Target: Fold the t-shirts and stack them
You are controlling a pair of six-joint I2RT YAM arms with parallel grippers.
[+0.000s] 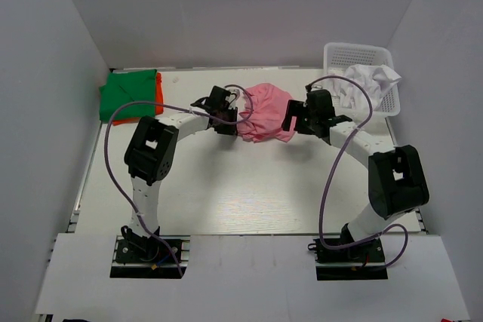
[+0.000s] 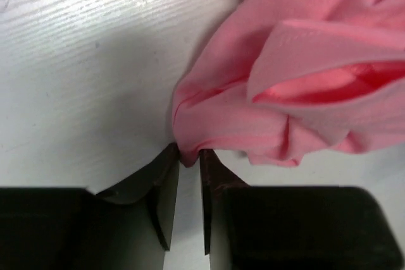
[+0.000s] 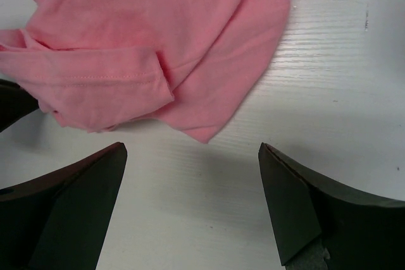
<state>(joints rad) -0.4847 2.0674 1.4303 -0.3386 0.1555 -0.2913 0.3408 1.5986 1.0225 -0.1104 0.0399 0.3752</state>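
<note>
White table (image 1: pixel 226 201) is occupied by a crumpled salmon-pink cloth t-shirt (image 1: pixel 266 113), pinched at one edge by the left fingers (image 2: pixel 168 172); right fingers (image 3: pixel 95 178) are spread wide just short of it.

Bright, even overhead light washes the table (image 2: pixel 82 42) pale ahead of the jaws of the left gripper (image 2: pixel 188 156). A soft grey shadow lies between the pink t-shirt (image 3: pixel 152 36) and the jaws of the right gripper (image 3: pixel 193 150); both wrist views look slightly soft.
</note>
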